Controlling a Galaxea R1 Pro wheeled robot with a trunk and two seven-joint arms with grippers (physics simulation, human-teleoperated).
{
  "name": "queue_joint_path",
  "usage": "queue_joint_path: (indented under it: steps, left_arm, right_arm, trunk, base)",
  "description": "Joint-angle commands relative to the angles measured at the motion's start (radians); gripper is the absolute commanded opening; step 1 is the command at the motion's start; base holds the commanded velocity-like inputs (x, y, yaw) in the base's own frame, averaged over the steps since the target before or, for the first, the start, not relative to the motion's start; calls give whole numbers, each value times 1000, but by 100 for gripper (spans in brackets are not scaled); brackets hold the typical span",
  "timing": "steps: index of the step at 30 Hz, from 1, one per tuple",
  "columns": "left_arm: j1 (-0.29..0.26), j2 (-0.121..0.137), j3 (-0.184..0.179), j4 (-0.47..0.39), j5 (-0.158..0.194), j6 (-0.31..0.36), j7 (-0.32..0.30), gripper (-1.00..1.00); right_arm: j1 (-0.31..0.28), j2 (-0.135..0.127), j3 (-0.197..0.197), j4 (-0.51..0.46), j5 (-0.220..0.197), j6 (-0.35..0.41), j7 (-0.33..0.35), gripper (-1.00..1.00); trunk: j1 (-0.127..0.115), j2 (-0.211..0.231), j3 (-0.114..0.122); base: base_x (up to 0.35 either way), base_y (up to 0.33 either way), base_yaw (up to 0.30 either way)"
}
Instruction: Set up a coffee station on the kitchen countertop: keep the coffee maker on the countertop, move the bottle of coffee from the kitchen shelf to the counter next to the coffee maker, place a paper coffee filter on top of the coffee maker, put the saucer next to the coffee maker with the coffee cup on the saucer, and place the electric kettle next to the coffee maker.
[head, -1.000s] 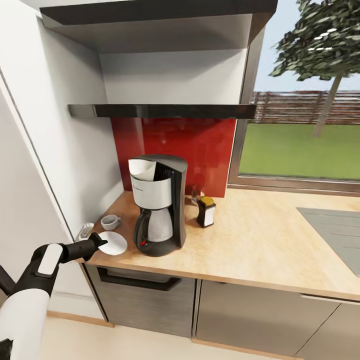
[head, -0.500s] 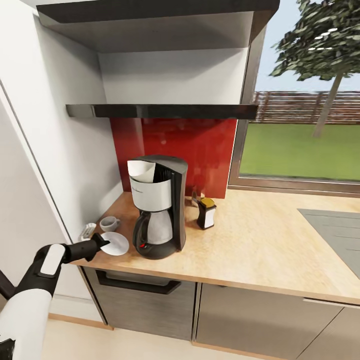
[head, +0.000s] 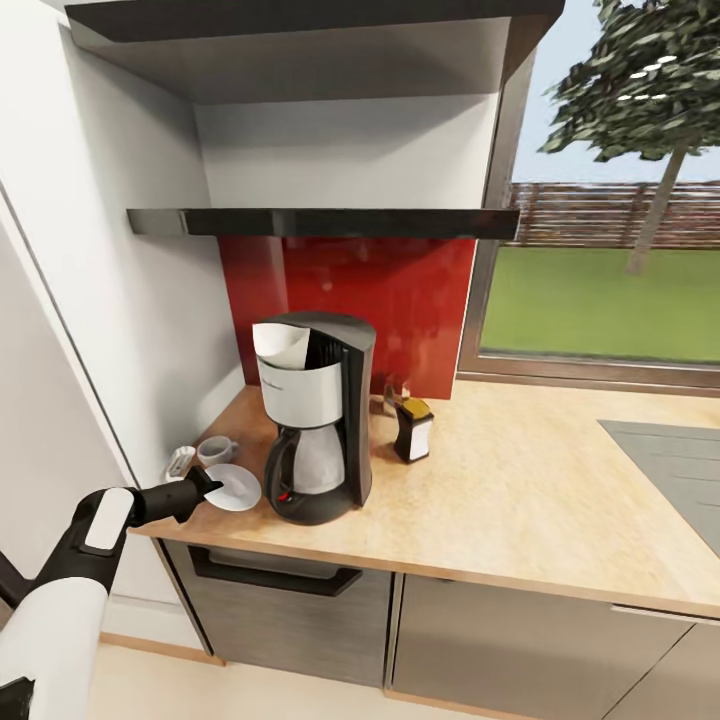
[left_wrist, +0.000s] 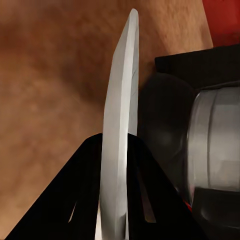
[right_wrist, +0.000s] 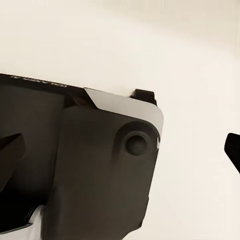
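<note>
The black and silver coffee maker (head: 315, 420) stands on the wooden countertop (head: 520, 490), with a white paper filter (head: 281, 344) in its top. My left gripper (head: 206, 486) is shut on the rim of the white saucer (head: 234, 487), which sits low at the counter's front left, close beside the machine's base. In the left wrist view the saucer (left_wrist: 119, 150) runs edge-on between the black fingers (left_wrist: 82, 200), with the carafe (left_wrist: 210, 145) beside it. The grey coffee cup (head: 215, 450) stands just behind the saucer. The coffee bottle (head: 412, 428) stands right of the machine. My right gripper (right_wrist: 120, 150) is open.
A small pale object (head: 180, 462) lies at the counter's left edge against the white wall. A dark shelf (head: 320, 222) hangs above the red backsplash (head: 400, 290). A grey sink drainboard is set into the counter at the right, below the window.
The head camera has drifted slightly. My left gripper has carried the saucer a little to the right, closer to the coffee maker's base.
</note>
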Motion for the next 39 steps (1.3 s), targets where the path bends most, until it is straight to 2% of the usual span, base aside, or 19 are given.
queue_joint_path:
  steps: [1,10,11,30,39]
  left_arm:
    - [-1,0,4,0,-10,5,-9,-100]
    - [-1,0,4,-1,-10,5,-10,-100]
    - [-1,0,4,-2,-10,5,-10,100]
    - [-1,3,4,-6,-10,5,-8,100]
    - [-1,3,4,-6,-10,5,-8,100]
  right_arm:
    - [0,0,8,-1,-11,5,2,100]
    - [0,0,8,-2,-11,3,2,100]
    - [0,0,8,-1,-11,3,2,100]
    - [0,0,8,-1,-10,3,2,100]
    - [0,0,8,-1,-10,3,2,100]
  trunk:
    - [0,-1,-2]
    - [0,-1,-2]
    - [0,-1,-2]
    - [0,-1,-2]
    - [0,-1,-2]
  base:
    - [19,0,0]
    - [3,0,0]
    - [0,0,0]
    - [-2,1,0]
    - [-235,148,0]
